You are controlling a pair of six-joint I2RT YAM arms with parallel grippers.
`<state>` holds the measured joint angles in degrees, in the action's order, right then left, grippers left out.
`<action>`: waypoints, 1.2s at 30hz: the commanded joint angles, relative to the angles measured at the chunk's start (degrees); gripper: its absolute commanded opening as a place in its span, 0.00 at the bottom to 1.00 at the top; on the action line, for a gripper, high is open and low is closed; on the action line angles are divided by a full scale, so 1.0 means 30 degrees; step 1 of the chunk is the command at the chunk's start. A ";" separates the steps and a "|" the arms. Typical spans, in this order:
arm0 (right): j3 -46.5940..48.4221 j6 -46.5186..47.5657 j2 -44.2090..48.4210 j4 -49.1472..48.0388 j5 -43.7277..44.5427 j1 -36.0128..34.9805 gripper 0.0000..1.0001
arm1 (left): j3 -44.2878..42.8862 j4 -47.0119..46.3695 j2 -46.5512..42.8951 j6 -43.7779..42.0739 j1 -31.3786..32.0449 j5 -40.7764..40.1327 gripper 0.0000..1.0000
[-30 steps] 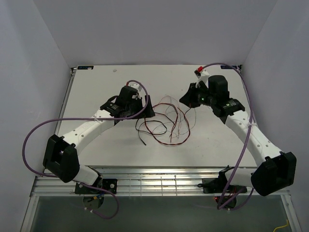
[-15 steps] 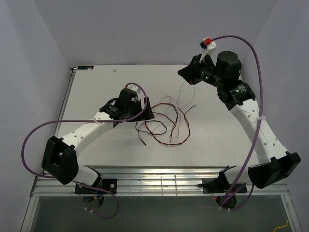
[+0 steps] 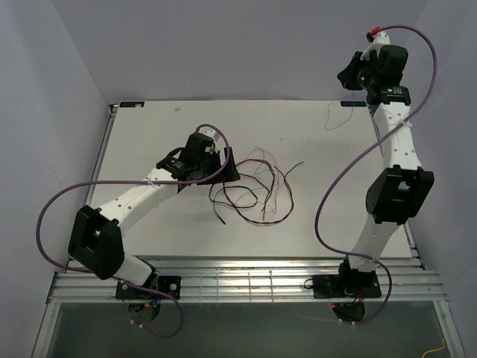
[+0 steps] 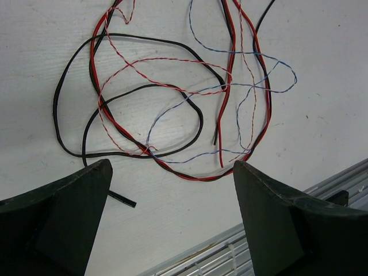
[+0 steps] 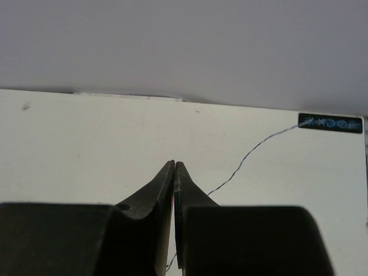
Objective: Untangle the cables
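Note:
A tangle of cables (image 3: 257, 192) lies mid-table: black (image 4: 69, 86), red (image 4: 265, 86), a pale pink twisted one (image 4: 172, 60) and a pale blue-grey one (image 4: 276, 64), looped over each other. My left gripper (image 3: 227, 168) is open and empty, low over the tangle's left side; in its wrist view the gripper (image 4: 172, 178) spans bare table just in front of the loops. My right gripper (image 3: 344, 78) is raised high at the far right, shut on a thin blue-grey wire (image 3: 333, 115) that hangs free of the tangle. That wire (image 5: 247, 158) trails from the closed tips (image 5: 174, 167).
Grey walls enclose the table on three sides. A slotted metal rail (image 3: 231, 277) runs along the near edge and shows in the left wrist view (image 4: 322, 190). A small dark label (image 5: 330, 123) sits at the far right corner.
My right arm has risen and swung to the far right corner, drawing the thin blue-grey wire up and out of the tangle. My left arm has barely moved.

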<state>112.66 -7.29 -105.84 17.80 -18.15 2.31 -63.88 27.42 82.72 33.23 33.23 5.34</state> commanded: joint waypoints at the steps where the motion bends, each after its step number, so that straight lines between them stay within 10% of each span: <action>1: 0.1407 0.0260 -0.2857 -0.0453 0.0306 0.1133 0.08 | -0.1206 0.0176 0.0463 -0.0676 0.0055 0.0124 0.98; 10: 0.2437 0.0380 -0.7579 -0.1393 0.2680 0.1311 0.16 | -0.3577 0.1199 0.3304 -0.1293 0.0026 -0.0403 0.98; 13: 0.2495 0.0496 -0.7202 -0.0809 0.3177 0.1311 0.69 | -0.3698 0.1349 0.3804 -0.1059 -0.0120 -0.0667 0.98; 16: 0.1212 0.0699 -0.5302 -0.0689 0.3387 0.1253 0.91 | -0.3873 0.1348 0.4418 -0.0795 -0.0705 -0.0522 0.98; 26: -1.2542 0.4157 0.5737 -0.1245 -0.0566 -0.4250 0.90 | -0.3904 -0.1053 0.5824 0.0084 -0.2084 0.4426 0.98; 36: -1.4881 0.4481 0.4405 0.0156 -0.0781 -0.9293 0.90 | -0.4547 -0.1464 0.7495 0.0552 -0.2113 0.6158 0.91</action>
<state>65.80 4.73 -90.04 14.55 -21.93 -24.36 -74.98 24.51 105.43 34.17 26.85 20.91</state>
